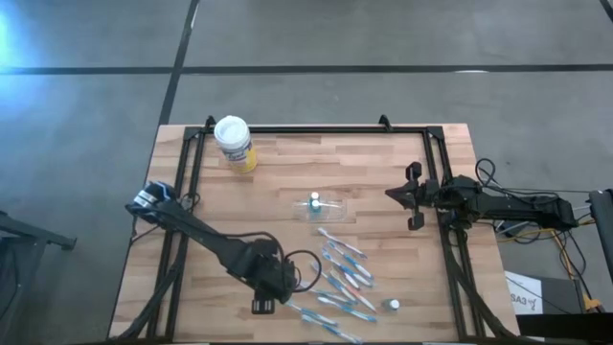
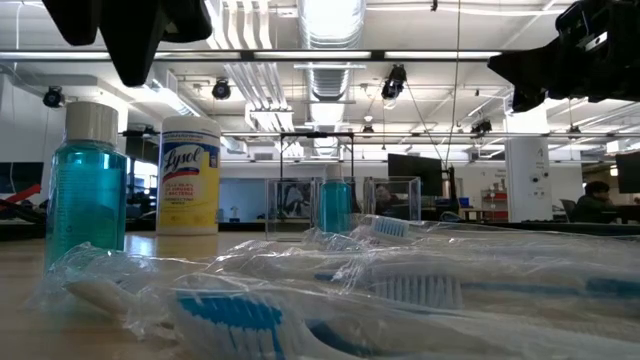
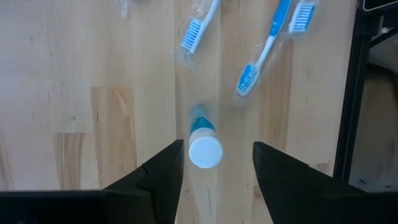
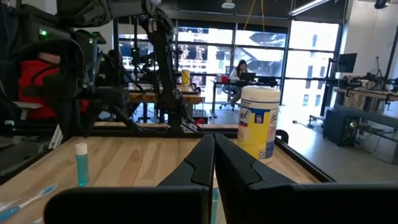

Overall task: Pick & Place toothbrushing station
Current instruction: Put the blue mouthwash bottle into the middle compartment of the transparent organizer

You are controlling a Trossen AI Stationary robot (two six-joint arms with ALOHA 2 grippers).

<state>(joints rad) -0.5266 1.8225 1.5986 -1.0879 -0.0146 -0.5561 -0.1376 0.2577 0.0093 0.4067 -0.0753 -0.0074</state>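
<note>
- The small bottle [image 3: 204,146] stands upright at the table's 6 o'clock edge, between the spread, empty fingers of the left gripper [image 3: 217,171].
- It is judged light, rigid and slippery; the body below the cap should be gripped.
- The right gripper [image 4: 213,163] is closed, empty, at 3 o'clock.

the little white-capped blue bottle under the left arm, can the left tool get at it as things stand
Probably yes. The left tool hangs open right over the upright white-capped bottle, one finger on each side with a gap between. The wrapped toothbrushes lie apart from it, so nothing seems to block a straight descent.

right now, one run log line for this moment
left gripper: open over small bottle | right gripper: shut, waiting at table edge | toothbrushes: on table
</note>
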